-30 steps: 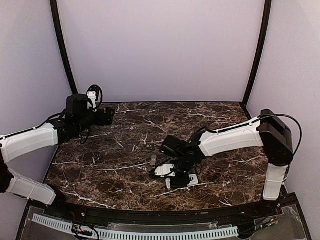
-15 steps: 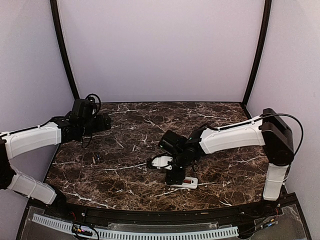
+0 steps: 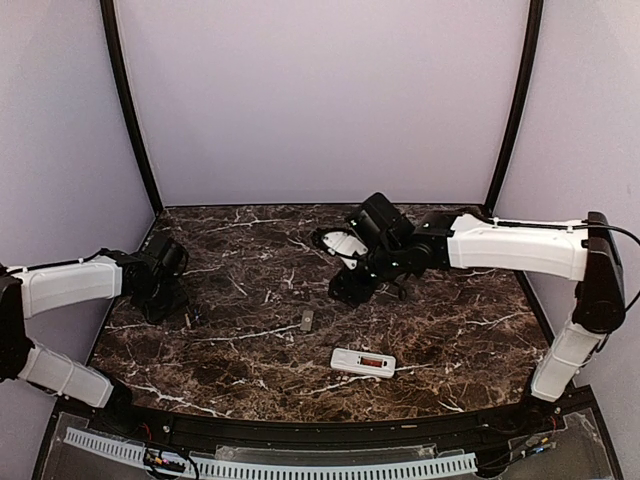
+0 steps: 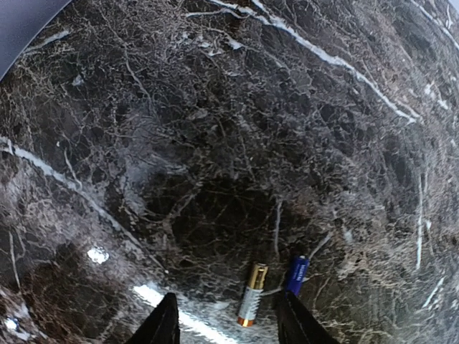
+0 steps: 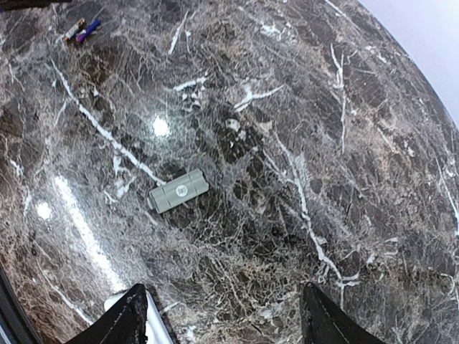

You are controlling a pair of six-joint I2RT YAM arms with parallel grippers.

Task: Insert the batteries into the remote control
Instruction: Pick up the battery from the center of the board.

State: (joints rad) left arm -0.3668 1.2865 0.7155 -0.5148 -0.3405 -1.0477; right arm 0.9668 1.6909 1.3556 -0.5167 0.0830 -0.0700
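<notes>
Left wrist shows both batteries (image 4: pixel 252 304) lying loose before the open, empty left gripper (image 4: pixel 228 309); seemingly none loaded; remote (image 3: pixel 363 362) near-centre, right gripper (image 5: pixel 224 302) open, empty.

The left arm (image 3: pixel 65 283) is stretched in low from the left side, with its wrist bent downward. The left gripper (image 4: pixel 231 326) is held with its 2 fingers parted. The right arm (image 3: pixel 515 247) is extended inward from the right and raised. The right gripper (image 5: pixel 226 322) is pointed downward, its 2 fingers spread wide.
</notes>
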